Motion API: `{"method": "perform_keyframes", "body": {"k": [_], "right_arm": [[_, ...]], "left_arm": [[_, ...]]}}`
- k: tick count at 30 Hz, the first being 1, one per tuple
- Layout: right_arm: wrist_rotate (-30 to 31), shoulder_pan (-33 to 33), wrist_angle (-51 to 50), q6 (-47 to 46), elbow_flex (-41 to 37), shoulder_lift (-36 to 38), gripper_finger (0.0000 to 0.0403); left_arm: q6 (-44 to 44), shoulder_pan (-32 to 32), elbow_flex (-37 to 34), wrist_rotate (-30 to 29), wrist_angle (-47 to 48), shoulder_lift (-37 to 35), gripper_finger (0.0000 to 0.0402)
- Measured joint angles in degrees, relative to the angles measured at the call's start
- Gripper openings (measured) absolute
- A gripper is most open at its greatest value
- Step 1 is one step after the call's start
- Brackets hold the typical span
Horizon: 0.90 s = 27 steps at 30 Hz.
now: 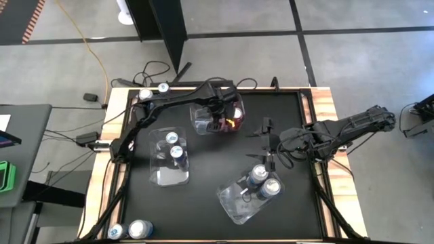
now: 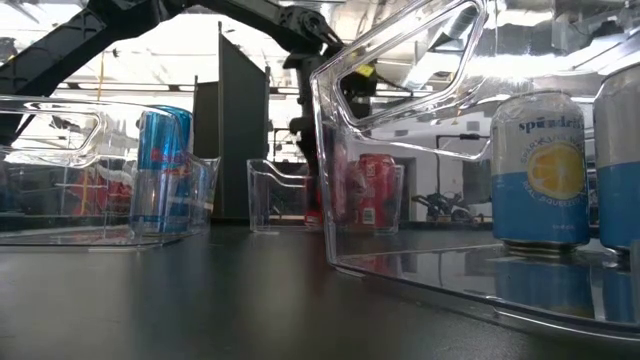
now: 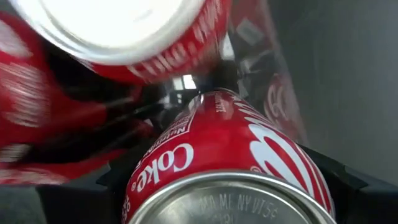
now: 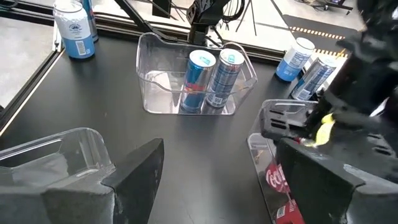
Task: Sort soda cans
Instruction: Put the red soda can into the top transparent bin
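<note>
Black tabletop (image 1: pixel 210 163), three clear bins | left gripper (image 1: pixel 227 116) in far bin (image 1: pixel 203 118), fingers pinching red Coke can (image 3: pixel 230 168) | step: placing red can | next: release, lift clear | right gripper (image 1: pixel 268 139) spread, idle right of centre.

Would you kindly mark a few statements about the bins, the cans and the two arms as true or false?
1. The left tool is over the bin with red cans. True.
2. A red can sits between the left tool's fingers. True, the left wrist view shows it up close.
3. The right tool holds a blue can. False: it is open and holds nothing, beside the bin nearest it.
4. The middle bin holds four cans. False: it holds two.
5. All cans are already in bins. False: loose cans stand at the table's corners.
</note>
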State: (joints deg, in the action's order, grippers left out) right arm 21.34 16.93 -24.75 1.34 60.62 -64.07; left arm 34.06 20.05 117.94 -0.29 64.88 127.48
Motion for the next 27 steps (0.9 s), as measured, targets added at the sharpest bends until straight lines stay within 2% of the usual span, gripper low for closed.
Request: {"method": "perform_keyframes", "body": {"k": [3, 14, 20, 27], "right_arm": [[0.00, 0.00, 0.00, 0.01, 0.00, 0.01, 0.0332], [0.00, -0.02, -0.02, 0.07, 0.00, 0.00, 0.0332], [0.00, -0.02, -0.04, 0.06, 0.00, 0.00, 0.0332], [0.00, -0.02, -0.09, 0.05, 0.00, 0.00, 0.0332]], "left_arm": [[0.05, 0.02, -2.66, -1.36, -2.70, 0.00, 0.0303], [0.15, 0.00, -2.78, -1.47, -5.04, 0.00, 0.0303], [0.08, -0.13, -2.78, -1.32, -5.56, 0.00, 0.0331], [-2.26, -0.15, -2.78, -1.29, -5.70, 0.00, 0.0337]]}}
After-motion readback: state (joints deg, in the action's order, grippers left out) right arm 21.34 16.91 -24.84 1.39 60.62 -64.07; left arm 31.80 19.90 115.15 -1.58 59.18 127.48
